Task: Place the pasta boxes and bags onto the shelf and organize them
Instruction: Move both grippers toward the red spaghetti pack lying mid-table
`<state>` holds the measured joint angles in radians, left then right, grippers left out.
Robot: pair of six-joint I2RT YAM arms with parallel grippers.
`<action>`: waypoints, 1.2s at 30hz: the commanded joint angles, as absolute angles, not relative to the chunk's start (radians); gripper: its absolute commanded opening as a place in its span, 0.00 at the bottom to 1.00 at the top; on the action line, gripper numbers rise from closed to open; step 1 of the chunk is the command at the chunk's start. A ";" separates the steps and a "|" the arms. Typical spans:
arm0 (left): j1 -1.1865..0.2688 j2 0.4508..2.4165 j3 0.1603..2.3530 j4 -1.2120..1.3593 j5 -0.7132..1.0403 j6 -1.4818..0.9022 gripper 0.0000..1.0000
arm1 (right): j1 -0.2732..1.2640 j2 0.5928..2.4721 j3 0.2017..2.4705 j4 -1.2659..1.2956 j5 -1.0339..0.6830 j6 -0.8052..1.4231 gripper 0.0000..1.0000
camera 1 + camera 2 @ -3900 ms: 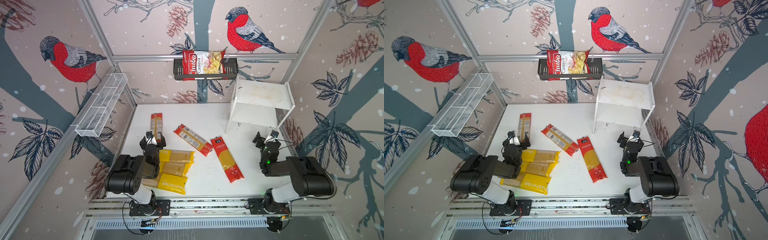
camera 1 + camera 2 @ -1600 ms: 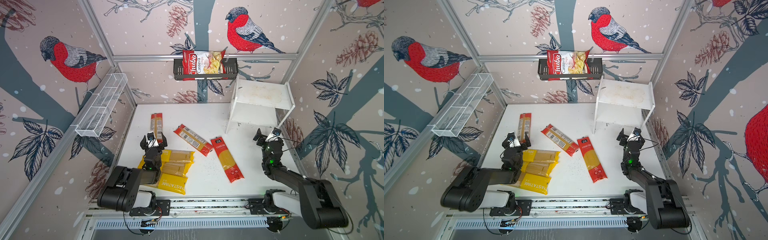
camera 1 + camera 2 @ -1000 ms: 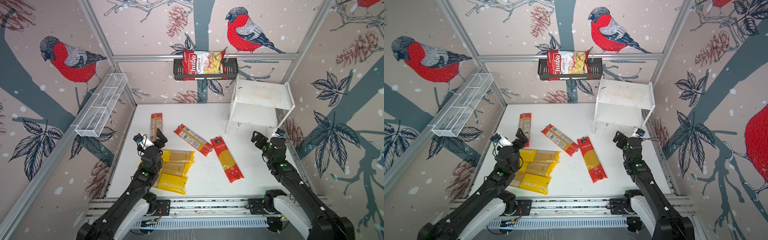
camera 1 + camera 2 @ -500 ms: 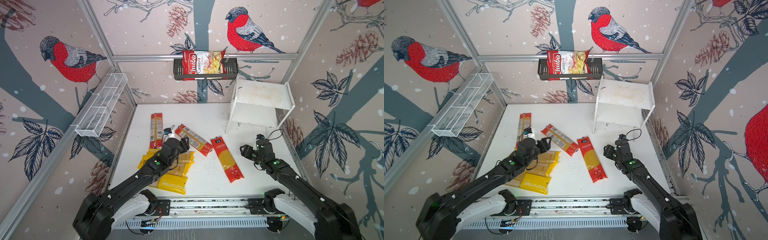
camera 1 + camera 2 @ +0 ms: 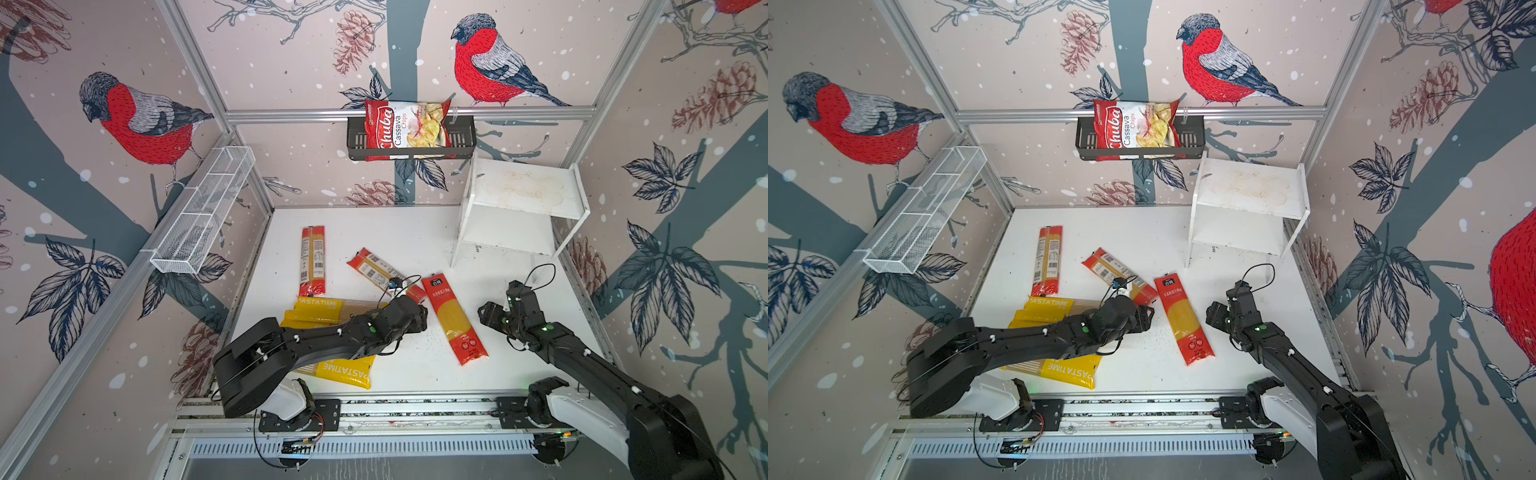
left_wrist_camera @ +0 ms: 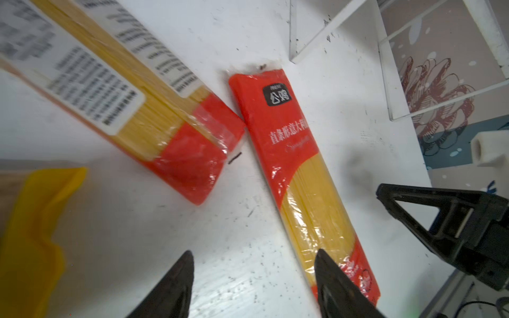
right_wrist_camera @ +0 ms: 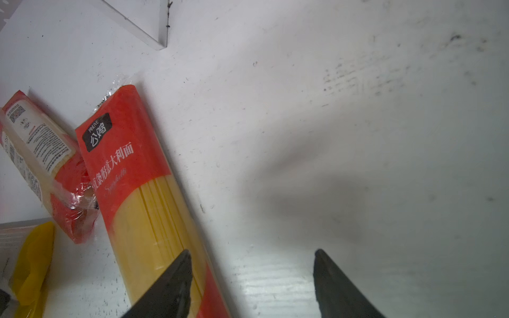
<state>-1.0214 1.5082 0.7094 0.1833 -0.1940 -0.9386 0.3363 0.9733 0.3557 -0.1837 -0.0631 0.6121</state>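
Three red pasta packets lie on the white table: one near the left wall (image 5: pixel 312 259), one slanted in the middle (image 5: pixel 384 272), one right of centre (image 5: pixel 453 318) (image 5: pixel 1183 320). A pile of yellow PASTATIME packets (image 5: pixel 320 309) lies partly under my left arm. My left gripper (image 5: pixel 419 319) (image 6: pixel 254 252) is open, just left of the right-of-centre packet (image 6: pixel 297 165). My right gripper (image 5: pixel 485 315) (image 7: pixel 252 251) is open on that packet's (image 7: pixel 143 192) other side, with its fingers clear of its edge. The white shelf (image 5: pixel 528 195) stands empty at the back right.
A black wall basket (image 5: pixel 411 143) holds a Chuba chips bag (image 5: pixel 405 124) on the back wall. A white wire-mesh basket (image 5: pixel 203 216) hangs on the left wall. The shelf's front leg (image 7: pixel 154 30) stands close behind the red packet. The aluminium rail (image 5: pixel 415 409) runs along the front edge.
Both arms have swung in from the table's sides toward the right-of-centre red packet, one on each side of it. Both pairs of jaws have narrowed a little. No packet has moved.
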 commanded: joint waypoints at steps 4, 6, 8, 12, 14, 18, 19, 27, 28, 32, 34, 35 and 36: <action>-1.038 1.579 0.704 0.336 -0.067 -0.997 0.65 | 0.338 0.984 0.306 -0.067 -0.235 0.702 0.65; -1.038 1.588 0.697 0.366 -0.056 -1.013 0.64 | 0.354 0.985 0.290 -0.044 -0.246 0.724 0.62; -1.037 1.591 0.681 0.394 -0.054 -1.036 0.63 | 0.376 0.985 0.278 -0.024 -0.249 0.749 0.61; -1.017 1.604 0.666 0.416 -0.037 -1.053 0.60 | 0.437 0.998 0.264 0.019 -0.242 0.796 0.60; -0.999 1.612 0.662 0.416 -0.025 -1.057 0.59 | 0.478 1.014 0.259 0.045 -0.230 0.820 0.59; -0.963 1.600 0.660 0.393 -0.011 -1.038 0.57 | 0.571 1.057 0.263 0.107 -0.228 0.876 0.56; -0.951 1.594 0.655 0.380 -0.009 -1.034 0.56 | 0.603 1.071 0.271 0.122 -0.231 0.887 0.56; -0.899 1.547 0.633 0.320 0.018 -0.991 0.49 | 0.628 1.042 0.275 0.121 -0.280 0.904 0.58; -0.900 1.552 0.630 0.338 0.040 -0.992 0.49 | 0.598 1.024 0.269 0.104 -0.278 0.894 0.59; -0.914 1.591 0.619 0.428 0.099 -1.020 0.48 | 0.465 0.995 0.235 0.108 -0.324 0.872 0.57; -0.927 1.619 0.634 0.442 0.104 -1.020 0.48 | 0.440 1.003 0.232 0.127 -0.328 0.867 0.56; -0.932 1.636 0.645 0.448 0.109 -1.021 0.48 | 0.438 1.014 0.234 0.140 -0.325 0.868 0.55; -0.936 1.652 0.652 0.457 0.115 -1.021 0.48 | 0.438 1.028 0.236 0.155 -0.325 0.870 0.55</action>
<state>-0.9276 1.6276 0.6342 0.3843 0.0837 -1.0172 0.4480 1.0107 0.2352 0.1097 -0.2989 0.8879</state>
